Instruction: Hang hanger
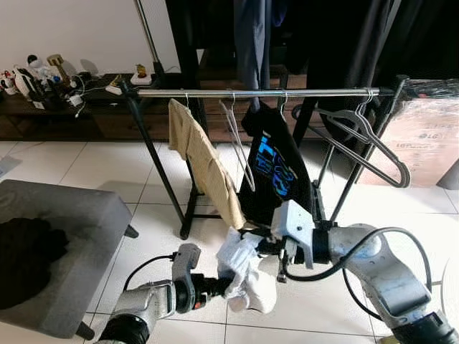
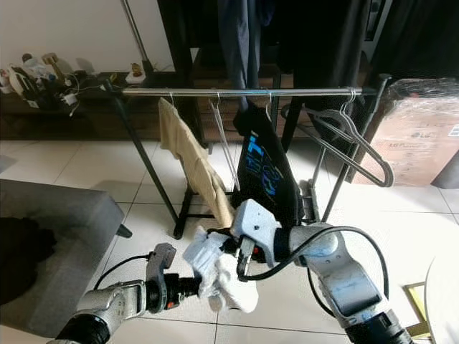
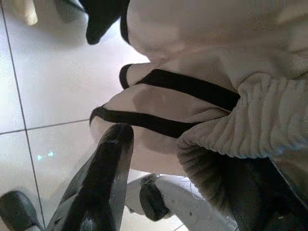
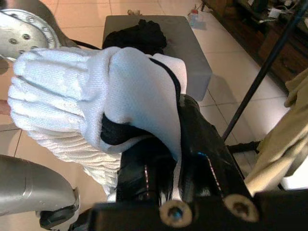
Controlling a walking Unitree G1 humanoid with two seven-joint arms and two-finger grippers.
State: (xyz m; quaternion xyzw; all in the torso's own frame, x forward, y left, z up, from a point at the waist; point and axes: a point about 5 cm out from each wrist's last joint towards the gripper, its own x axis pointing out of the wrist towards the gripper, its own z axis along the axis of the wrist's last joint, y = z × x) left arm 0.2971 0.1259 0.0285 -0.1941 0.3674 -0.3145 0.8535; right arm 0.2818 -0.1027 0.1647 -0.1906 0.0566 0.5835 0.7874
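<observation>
A white garment with black stripes [image 1: 247, 276] hangs bunched low in front of me, held by my right gripper only. My left gripper [image 1: 221, 285] is open at its lower left side; in the left wrist view one black finger [image 3: 103, 163] lies against the ribbed cloth [image 3: 240, 120]. My right gripper [image 1: 264, 247] is shut on the upper part of the garment [image 4: 86, 96], its fingers [image 4: 159, 159] buried in the fabric. Behind stands a clothes rail [image 1: 301, 92] with a thin empty hanger [image 1: 237, 136] near its middle and grey empty hangers [image 1: 369, 140] at its right end.
On the rail hang a beige garment [image 1: 204, 165] and a black printed T-shirt [image 1: 276, 168]. A grey padded seat [image 1: 64, 215] with dark clothes [image 1: 25, 251] is at my left. A wrapped cardboard box [image 1: 423, 136] stands at the right, a low cluttered shelf [image 1: 43, 79] at the back left.
</observation>
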